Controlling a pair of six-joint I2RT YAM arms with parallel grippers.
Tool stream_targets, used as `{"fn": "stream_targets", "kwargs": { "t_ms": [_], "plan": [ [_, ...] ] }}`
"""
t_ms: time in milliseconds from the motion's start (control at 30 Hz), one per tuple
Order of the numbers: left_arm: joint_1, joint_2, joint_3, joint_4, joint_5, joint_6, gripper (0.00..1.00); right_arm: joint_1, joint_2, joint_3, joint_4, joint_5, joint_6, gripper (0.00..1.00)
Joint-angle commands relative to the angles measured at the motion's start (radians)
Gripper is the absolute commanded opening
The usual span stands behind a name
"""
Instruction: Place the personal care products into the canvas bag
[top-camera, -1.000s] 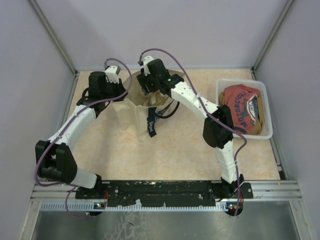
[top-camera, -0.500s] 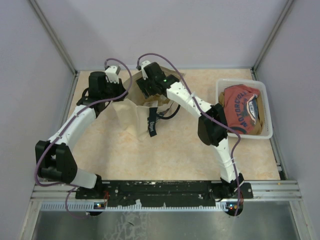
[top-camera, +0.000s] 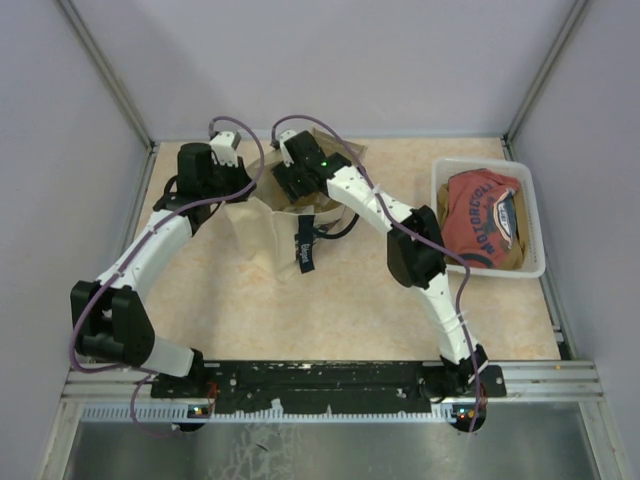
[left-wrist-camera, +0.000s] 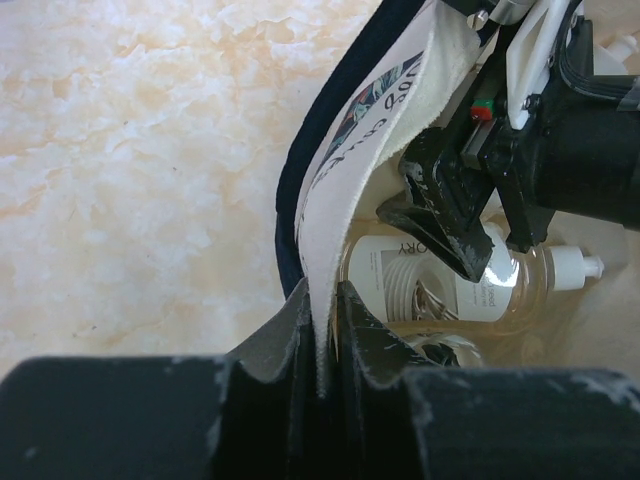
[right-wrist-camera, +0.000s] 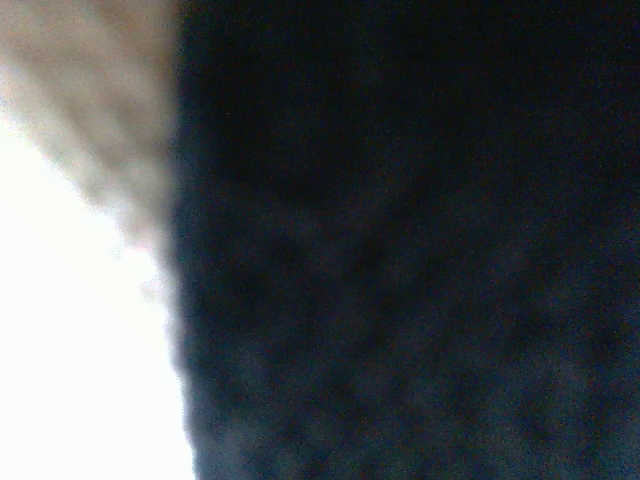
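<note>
**Bag** (top-camera: 262, 225): cream canvas, upright at the table's far middle, mouth open. A navy strap (left-wrist-camera: 335, 105) runs along the rim and a dark tag (top-camera: 305, 252) hangs down the front.
**Bottle** (left-wrist-camera: 510, 290): amber liquid, white cap, lying inside the bag.
**Left gripper** (left-wrist-camera: 320, 335): fingers pinched together on the bag's rim cloth.
**Right gripper** (top-camera: 298, 188): lowered into the bag mouth, just above the bottle. Its jaws are apart, but how widely cannot be told, and its own camera shows only dark blur.
**Tub** (top-camera: 480, 162): white plastic, at the right edge, well apart from the bag, holding a red shirt (top-camera: 485, 215).
**Table** (top-camera: 340, 310): beige marbled top, with a black rail (top-camera: 320, 375) at the near edge.
**Walls** (top-camera: 330, 60): pale lilac-grey panels on three sides.
</note>
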Motion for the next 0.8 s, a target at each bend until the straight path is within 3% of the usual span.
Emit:
{"fn": "stream_targets", "kwargs": {
  "t_ms": [0, 67, 133, 233, 300, 333, 467, 700, 767],
  "plan": [
    [0.006, -0.005, 0.000, 0.033, 0.011, 0.000, 0.00, -0.012, 0.008, 0.038, -0.003, 0.028, -0.022, 0.14],
    [0.006, -0.003, -0.001, 0.033, 0.009, 0.000, 0.00, -0.012, 0.007, 0.038, -0.001, 0.031, -0.023, 0.19],
    [0.006, 0.002, 0.000, 0.033, 0.007, 0.000, 0.00, -0.012, -0.001, 0.038, -0.002, 0.033, -0.026, 0.35],
    [0.005, 0.005, 0.001, 0.033, 0.005, 0.000, 0.03, -0.012, -0.038, 0.019, 0.014, 0.033, -0.030, 0.69],
    [0.006, 0.007, 0.002, 0.034, 0.006, -0.003, 0.09, -0.011, -0.073, -0.012, 0.035, 0.041, -0.030, 0.92],
    [0.006, 0.009, 0.004, 0.033, 0.005, -0.003, 0.15, -0.011, -0.093, -0.025, 0.043, 0.041, -0.030, 0.98],
    [0.006, 0.011, 0.023, 0.022, 0.006, -0.003, 0.40, -0.011, -0.165, -0.053, 0.052, 0.053, -0.026, 0.99],
    [0.006, 0.001, 0.055, -0.002, -0.003, 0.003, 0.45, -0.009, -0.353, -0.177, 0.102, 0.101, -0.018, 0.99],
    [0.006, -0.002, 0.063, -0.009, -0.012, 0.003, 0.53, -0.009, -0.433, -0.235, 0.131, 0.115, -0.013, 0.99]
  ]
}}
